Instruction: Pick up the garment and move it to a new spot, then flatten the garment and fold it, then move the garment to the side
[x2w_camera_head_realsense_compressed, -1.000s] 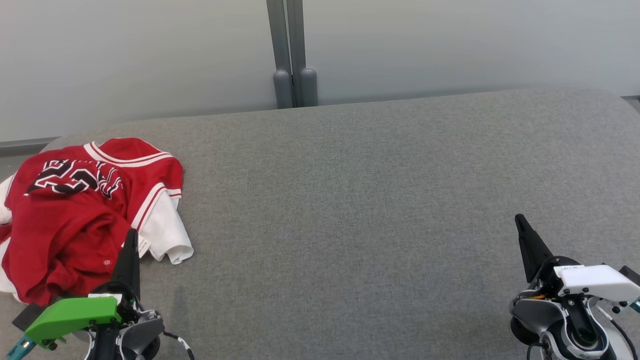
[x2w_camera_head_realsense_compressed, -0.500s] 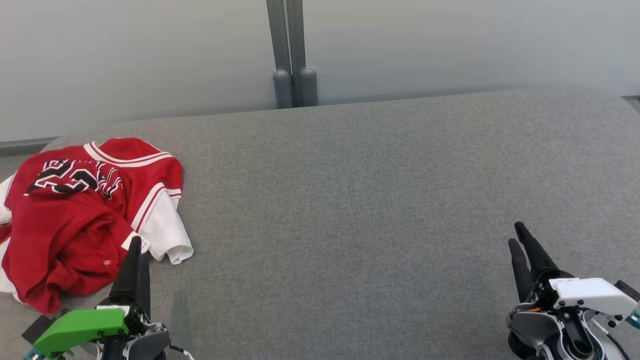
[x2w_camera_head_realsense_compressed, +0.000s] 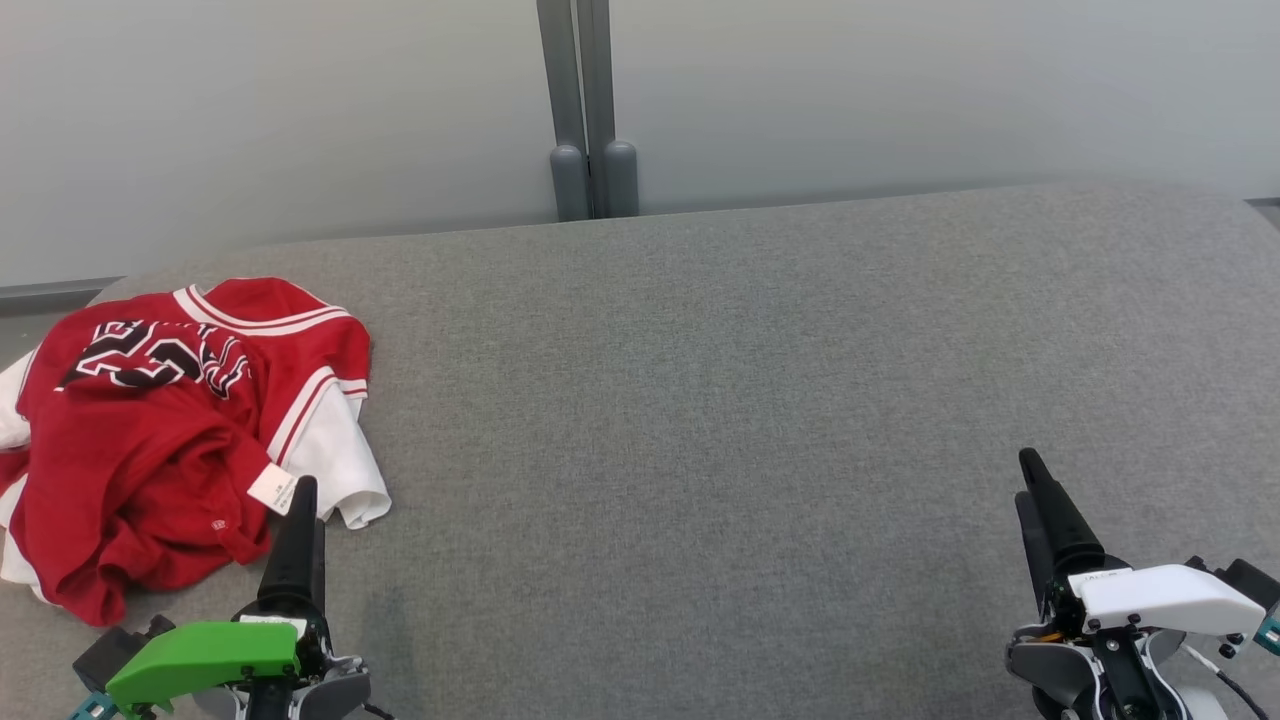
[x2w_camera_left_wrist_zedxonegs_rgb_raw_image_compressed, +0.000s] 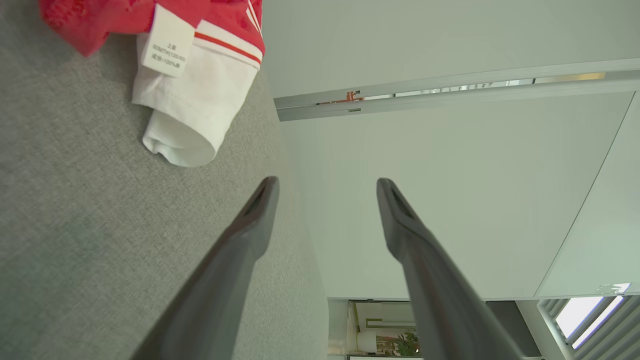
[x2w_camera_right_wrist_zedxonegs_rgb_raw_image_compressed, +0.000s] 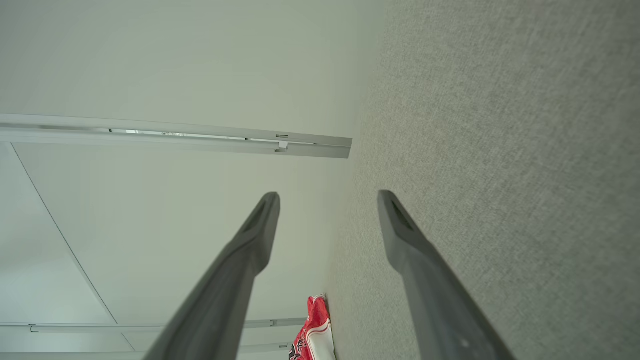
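The garment (x2w_camera_head_realsense_compressed: 150, 440) is a red jersey with white sleeves, black numbers and a white tag, lying crumpled at the far left of the grey padded surface (x2w_camera_head_realsense_compressed: 700, 400). In the left wrist view its white sleeve and tag (x2w_camera_left_wrist_zedxonegs_rgb_raw_image_compressed: 190, 100) lie ahead and to the left of the fingers. My left gripper (x2w_camera_head_realsense_compressed: 300, 500) stands open at the lower left, just right of the jersey's near edge, holding nothing (x2w_camera_left_wrist_zedxonegs_rgb_raw_image_compressed: 325, 185). My right gripper (x2w_camera_head_realsense_compressed: 1030, 480) is open at the lower right, far from the jersey (x2w_camera_right_wrist_zedxonegs_rgb_raw_image_compressed: 315, 335), with nothing between its fingers (x2w_camera_right_wrist_zedxonegs_rgb_raw_image_compressed: 327, 197).
A pale wall runs behind the surface, with a grey double post (x2w_camera_head_realsense_compressed: 585, 110) at its middle. The surface's rounded far-left corner lies just behind the jersey.
Both grippers have gone from shut to open. The left gripper has shifted right and back toward me, off the jersey; the right gripper has drawn slightly back toward me.
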